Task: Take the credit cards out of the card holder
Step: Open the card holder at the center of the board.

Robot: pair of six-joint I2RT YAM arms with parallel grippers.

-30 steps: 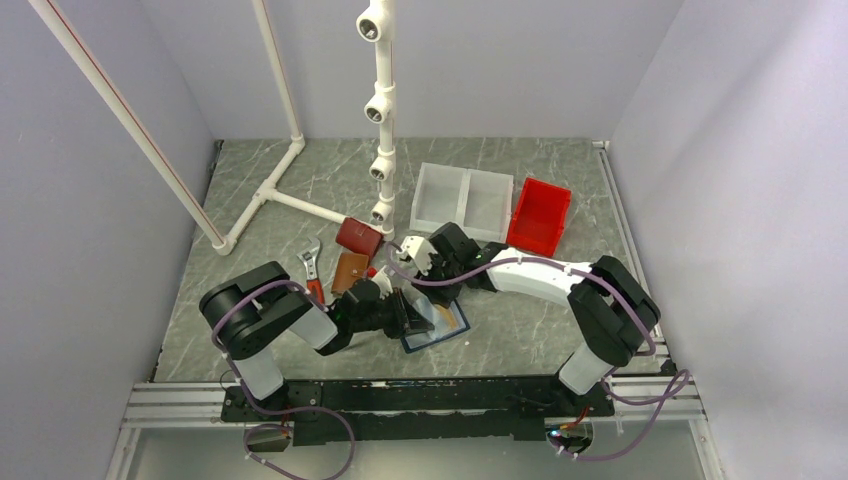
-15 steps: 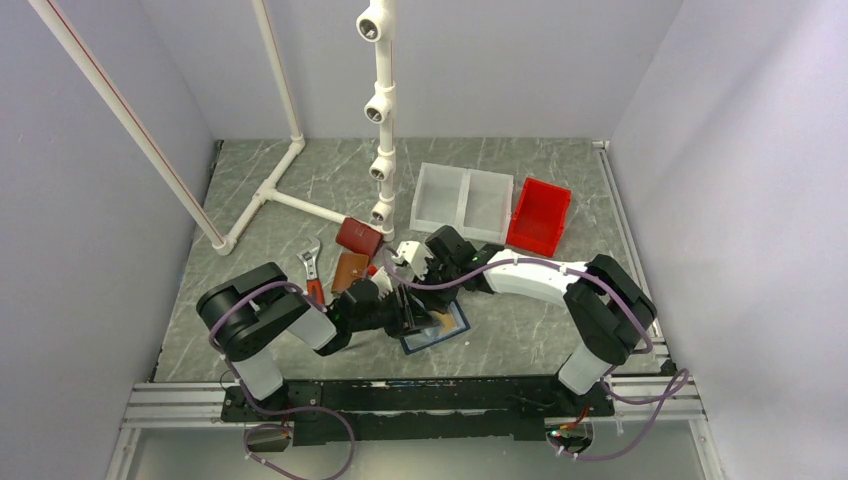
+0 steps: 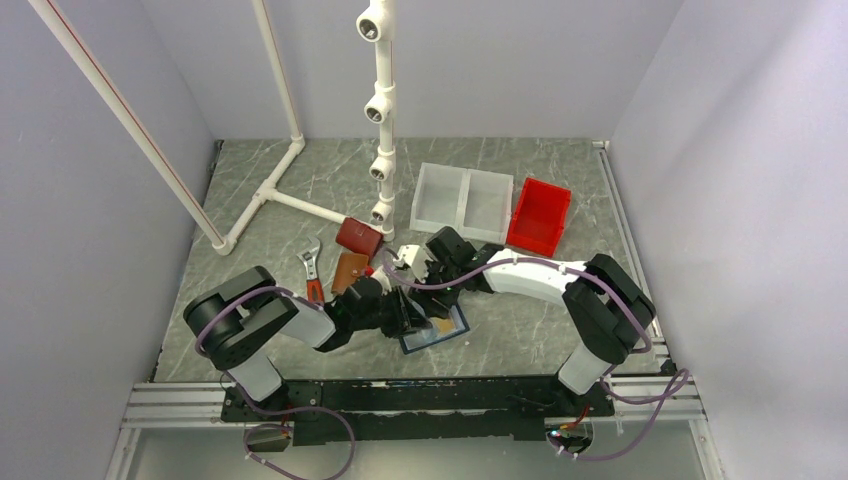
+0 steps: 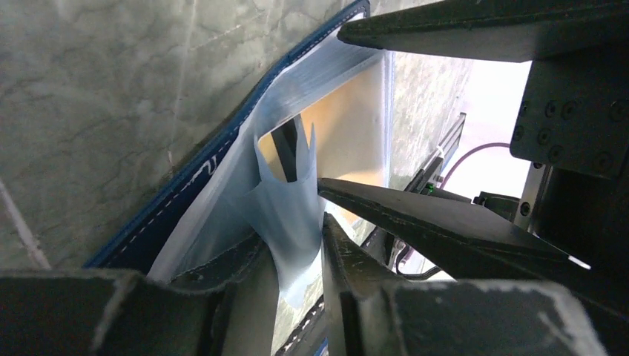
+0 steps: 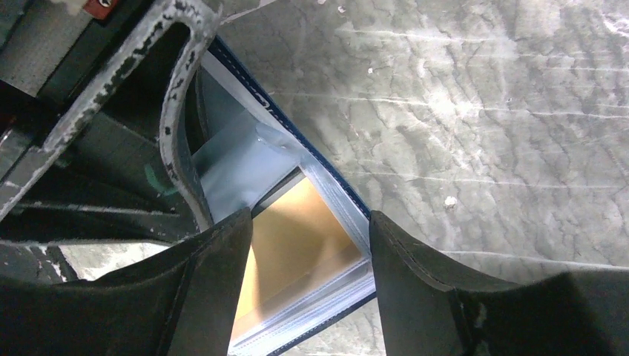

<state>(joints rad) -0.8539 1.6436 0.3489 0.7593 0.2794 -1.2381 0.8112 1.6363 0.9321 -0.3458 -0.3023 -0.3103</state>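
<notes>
The card holder (image 3: 440, 330) lies open on the table, navy outside and light blue inside. In the left wrist view my left gripper (image 4: 297, 237) is closing on a light blue pocket flap (image 4: 293, 200) of the card holder (image 4: 185, 193). An orange-tan credit card (image 5: 297, 245) lies in the open holder (image 5: 326, 185). My right gripper (image 5: 308, 222) is open, its two fingers either side of that card just above it. In the top view both grippers, left (image 3: 405, 312) and right (image 3: 425, 292), meet over the holder. Other cards are hidden.
A brown wallet (image 3: 350, 270), a dark red wallet (image 3: 358, 236) and a red-handled wrench (image 3: 312, 270) lie left of the grippers. A white two-part bin (image 3: 462, 203) and a red bin (image 3: 540, 215) stand behind. A white pipe frame (image 3: 380, 120) rises at the back.
My right gripper has moved a little toward the front and down onto the open holder. My left arm has shifted slightly left while closing on the flap.
</notes>
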